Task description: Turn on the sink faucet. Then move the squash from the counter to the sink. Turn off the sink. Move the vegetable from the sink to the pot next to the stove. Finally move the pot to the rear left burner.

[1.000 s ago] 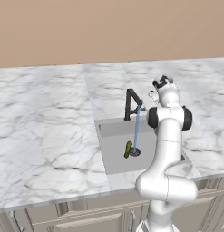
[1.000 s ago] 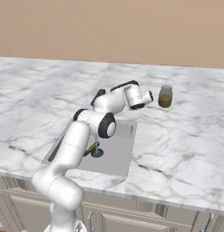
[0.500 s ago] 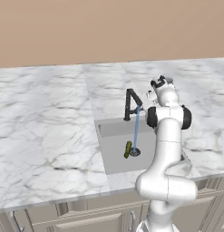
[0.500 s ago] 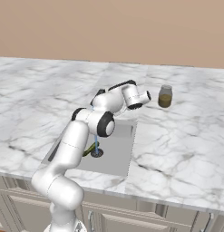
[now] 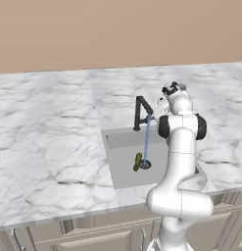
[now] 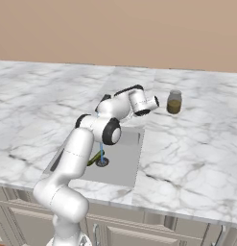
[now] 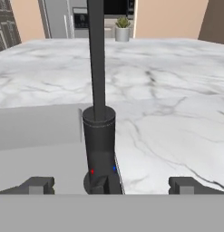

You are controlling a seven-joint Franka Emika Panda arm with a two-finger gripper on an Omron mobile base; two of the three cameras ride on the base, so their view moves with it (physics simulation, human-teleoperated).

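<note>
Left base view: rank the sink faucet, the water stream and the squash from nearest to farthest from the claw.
1. Sink faucet, just left of the open claw, at the basin's back edge.
2. Water stream, below the spout, falling into the sink.
3. Squash, on the basin floor beside the drain.

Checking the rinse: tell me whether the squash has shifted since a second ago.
No. The squash lies in the same spot beside the drain, under the running water.

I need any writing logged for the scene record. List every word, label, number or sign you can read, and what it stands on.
No readable text anywhere.
Sink faucet: a red dot and a blue dot at its base, no letters.
Glass jar: no label visible.
Counter, sink, squash: no markings.
</note>
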